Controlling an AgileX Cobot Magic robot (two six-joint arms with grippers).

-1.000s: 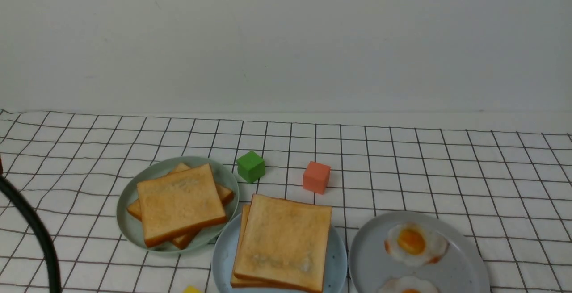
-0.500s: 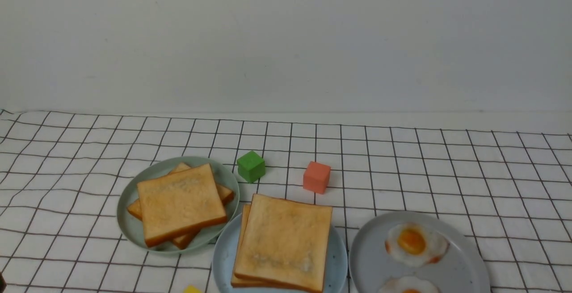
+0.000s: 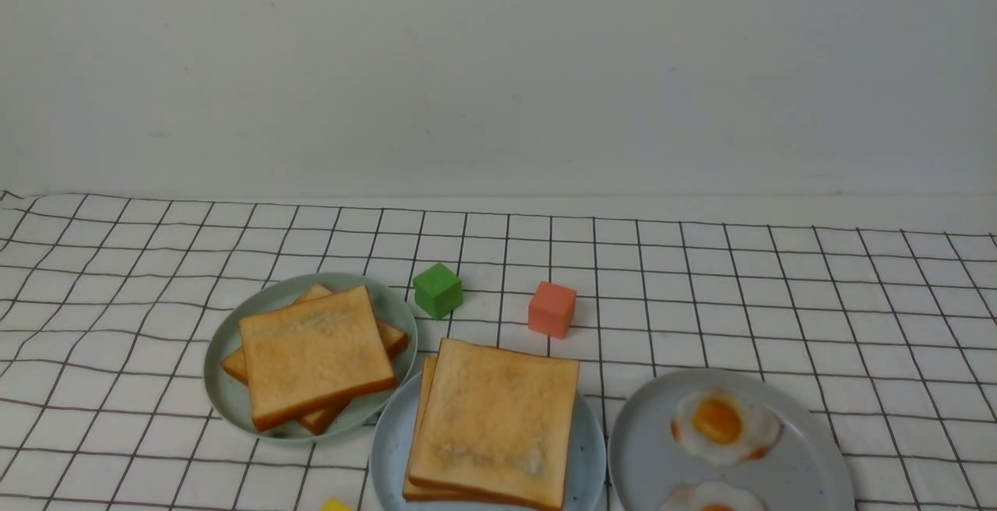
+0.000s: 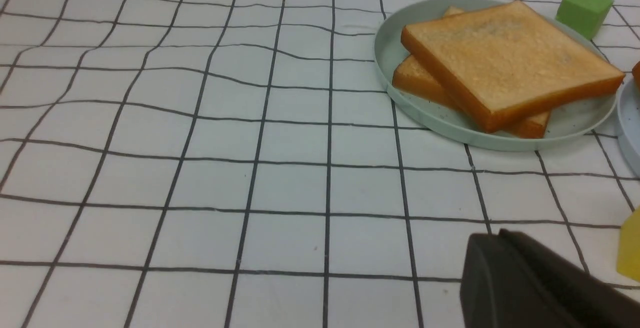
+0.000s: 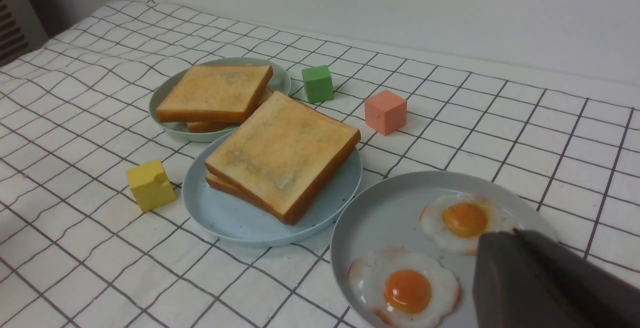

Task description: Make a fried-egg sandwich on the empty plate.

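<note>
Fried-egg sandwich (image 3: 493, 423) sits on the pale blue plate (image 3: 588, 460), the grey-green plate (image 3: 224, 392) with loose toast just left of it, the grey plate (image 3: 646, 449) with two eggs just right; both grippers show only a dark edge, jaws shut.

The sandwich (image 3: 492, 422) sits on the middle plate (image 3: 586, 460). A plate of toast (image 3: 222, 390) lies to its left, a plate of eggs (image 3: 810, 464) to its right. Two blocks (image 3: 437, 290) stand behind.
</note>
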